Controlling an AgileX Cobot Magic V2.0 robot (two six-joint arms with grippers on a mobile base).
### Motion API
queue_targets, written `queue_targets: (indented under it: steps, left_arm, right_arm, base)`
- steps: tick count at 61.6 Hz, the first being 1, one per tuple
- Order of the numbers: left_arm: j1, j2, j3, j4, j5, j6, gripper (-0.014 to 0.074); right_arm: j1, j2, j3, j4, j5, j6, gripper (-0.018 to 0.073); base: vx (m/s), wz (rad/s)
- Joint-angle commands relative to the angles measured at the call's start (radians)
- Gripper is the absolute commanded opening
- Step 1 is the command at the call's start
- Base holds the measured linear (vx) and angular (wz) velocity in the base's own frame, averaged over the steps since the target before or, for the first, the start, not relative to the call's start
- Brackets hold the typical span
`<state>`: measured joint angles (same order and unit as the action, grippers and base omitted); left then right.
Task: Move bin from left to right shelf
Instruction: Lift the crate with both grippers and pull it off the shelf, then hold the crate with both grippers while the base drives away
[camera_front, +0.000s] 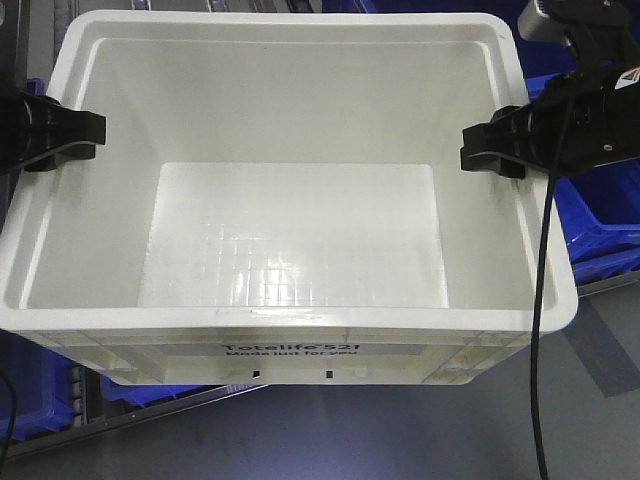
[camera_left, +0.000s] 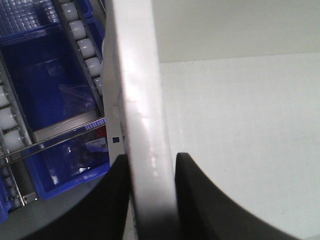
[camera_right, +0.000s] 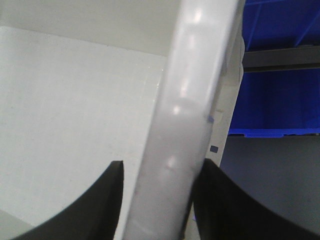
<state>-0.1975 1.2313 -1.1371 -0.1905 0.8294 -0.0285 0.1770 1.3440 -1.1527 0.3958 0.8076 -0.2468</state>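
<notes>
L gripper, R gripper clamp bin at opp. rims.

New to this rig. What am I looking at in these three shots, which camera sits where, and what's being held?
It is a two-armed robot. The wide picture looks forward and down from its body; the other two come from cameras on each wrist. The large white bin fills the view and is empty. The left pincer clamps its left rim, the right pincer its right rim; each wrist view shows black fingers either side of that rim. Below and beside it sit blue bins.
</notes>
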Motion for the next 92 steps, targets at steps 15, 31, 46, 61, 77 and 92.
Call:
queue_targets:
  steps: [15, 31, 46, 61, 77, 92]
  left_arm:
    - [-0.005, -0.039, -0.04, -0.028, -0.124, 0.017, -0.0008]
    - [-0.005, -0.039, -0.04, -0.028, -0.124, 0.017, -0.0008]
    - [-0.005, -0.039, -0.04, -0.028, -0.124, 0.017, -0.0008]
    - [-0.005, -0.039, -0.04, -0.028, -0.124, 0.017, -0.0008]
    - [-0.005, -0.039, -0.04, -0.028, -0.124, 0.017, -0.0008]
    - [-0.005, -0.039, -0.04, -0.028, -0.124, 0.017, -0.0008]
  right_arm:
    - [-0.003, -0.045, -0.036, 0.027, -0.061, -0.051, -0.0004]
    - [-0.003, -0.045, -0.036, 0.027, -0.061, -0.051, -0.0004]
    - [-0.003, -0.045, -0.036, 0.027, -0.061, -0.051, -0.0004]
    - [-0.003, -0.045, -0.036, 0.027, -0.058, -0.051, -0.0004]
    - [-0.003, -0.045, -0.036, 0.027, -0.057, -0.051, -0.0004]
    - [-0.003, -0.045, -0.036, 0.027, -0.057, -0.051, -0.0004]
  base:
    - [-0.05, -0.19]
    - [-0.05, -0.29]
    - [-0.04, -0.45]
    - [-0.03, -0.62]
    - [-0.01, -0.68]
    - [0.03, -0.59]
